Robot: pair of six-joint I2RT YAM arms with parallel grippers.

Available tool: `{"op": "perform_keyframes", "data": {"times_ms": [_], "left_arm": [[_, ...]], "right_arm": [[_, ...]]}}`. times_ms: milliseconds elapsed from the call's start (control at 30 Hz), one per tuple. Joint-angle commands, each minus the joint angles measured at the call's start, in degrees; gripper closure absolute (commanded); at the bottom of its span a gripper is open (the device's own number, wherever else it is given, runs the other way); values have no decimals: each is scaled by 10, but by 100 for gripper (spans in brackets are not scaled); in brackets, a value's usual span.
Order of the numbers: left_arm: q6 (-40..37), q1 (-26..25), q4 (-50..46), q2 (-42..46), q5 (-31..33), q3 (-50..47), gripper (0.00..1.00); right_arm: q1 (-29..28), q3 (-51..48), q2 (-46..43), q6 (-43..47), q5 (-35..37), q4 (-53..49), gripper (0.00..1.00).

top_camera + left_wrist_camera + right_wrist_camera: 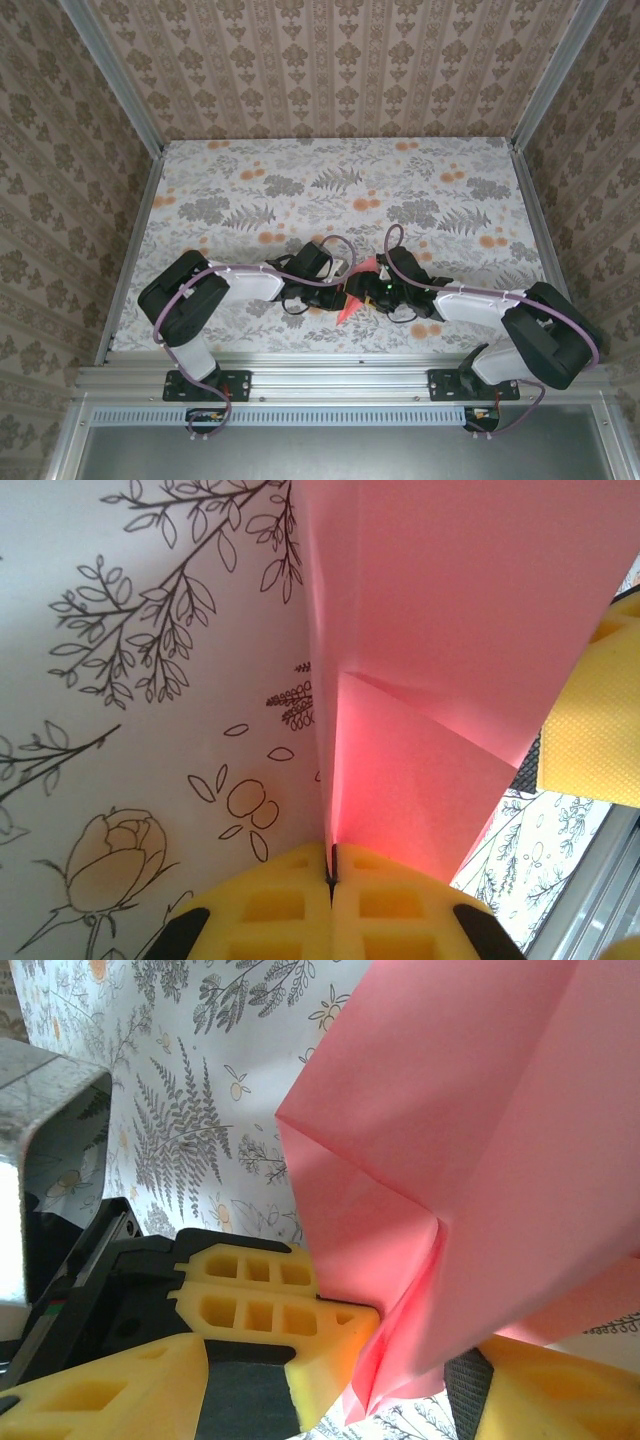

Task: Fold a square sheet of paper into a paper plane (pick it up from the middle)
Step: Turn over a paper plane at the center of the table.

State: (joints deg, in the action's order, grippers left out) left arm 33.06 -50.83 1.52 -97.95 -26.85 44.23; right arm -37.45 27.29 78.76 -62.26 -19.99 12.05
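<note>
Walled on three sides with beige striped damask wallpaper (330,60), cornered by bare aluminium posts (112,72). Below, a flat white table cloth (300,170) printed with grey ferns and small orange flowers. Along the near edge, a silver aluminium rail (340,378). Softly, evenly lit.

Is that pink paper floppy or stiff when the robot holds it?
Probably floppy and very light: the paper is thin, and light glows through it. Its creases likely stiffen it some. Pinched in the left gripper, it could crumple or tear.
</note>
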Motion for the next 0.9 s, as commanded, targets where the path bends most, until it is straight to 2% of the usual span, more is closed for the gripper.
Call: {"op": "perform_keyframes", "data": {"times_ms": [0,167,333,567,867], "left_arm": [[6,6,-1,22,-9,-6,96],[13,6,3,36,-14,-11,96],[24,6,13,44,-23,-17,96],[38,8,31,50,-32,-24,96],[62,26,65,70,-54,-47,96]], "right_arm": [[-5,2,5,-21,-15,26,34],[-8,-20,21,-63,-22,84,36],[-13,-17,31,-58,-14,66,39],[-15,-17,37,-49,-2,47,54],[-17,-1,41,-19,13,-1,65]]}}
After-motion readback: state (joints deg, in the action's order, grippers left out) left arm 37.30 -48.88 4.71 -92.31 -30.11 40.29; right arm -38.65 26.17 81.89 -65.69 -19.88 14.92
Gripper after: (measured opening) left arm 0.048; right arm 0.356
